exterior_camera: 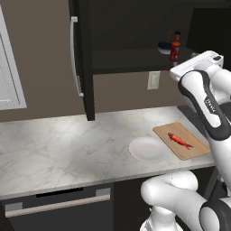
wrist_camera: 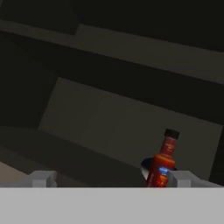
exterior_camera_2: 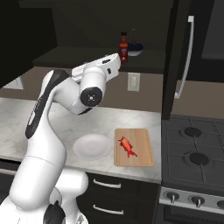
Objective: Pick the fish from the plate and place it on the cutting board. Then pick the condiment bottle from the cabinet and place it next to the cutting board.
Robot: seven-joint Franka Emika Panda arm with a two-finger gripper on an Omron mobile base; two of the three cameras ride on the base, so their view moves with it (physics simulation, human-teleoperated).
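Tool [wrist_camera: 109, 178] wide open, empty; condiment bottle [wrist_camera: 162, 164] label band unreadable.

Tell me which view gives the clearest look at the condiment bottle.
The hand view: the condiment bottle is largest there, upright with black cap and label visible, its base cut off at the view's bottom. The left base view and right base view show it small on the cabinet shelf, beside a dark bowl.
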